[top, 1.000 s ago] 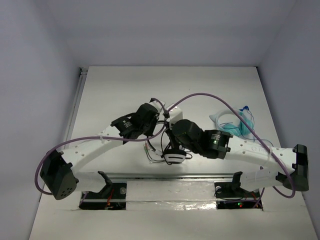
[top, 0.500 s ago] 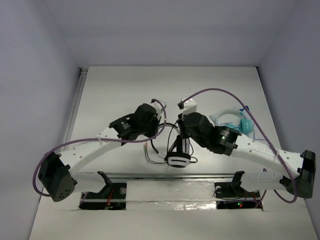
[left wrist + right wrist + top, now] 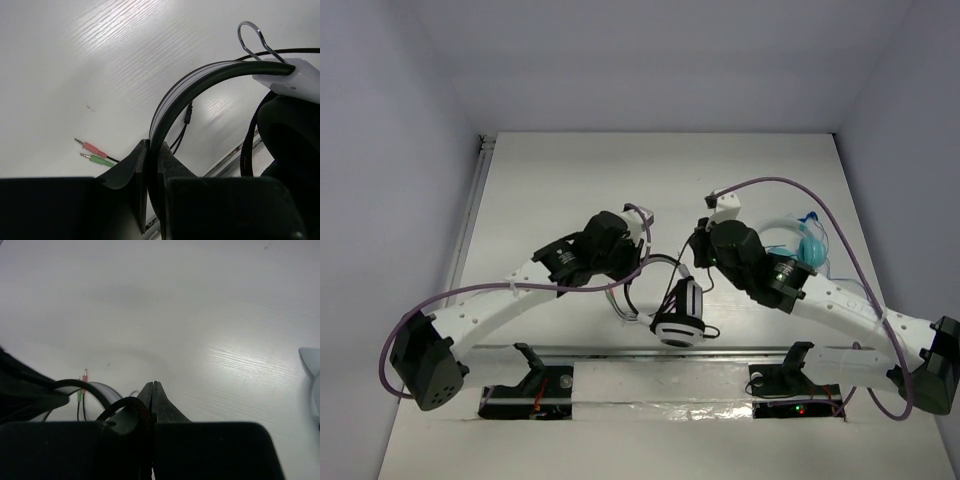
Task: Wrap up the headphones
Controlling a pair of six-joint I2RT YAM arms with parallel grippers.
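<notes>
No legible text or labels anywhere

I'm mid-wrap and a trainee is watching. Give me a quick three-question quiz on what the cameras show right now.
1. True or false: the left gripper clamps the headphones by the headband.
2. The two plugs lying on the table are: A) pink and green, B) both black, C) red and blue.
3. Fill in: the teal headphones lie on the robot's ___ side.

Key: 1 true; 2 A; 3 right.
</notes>
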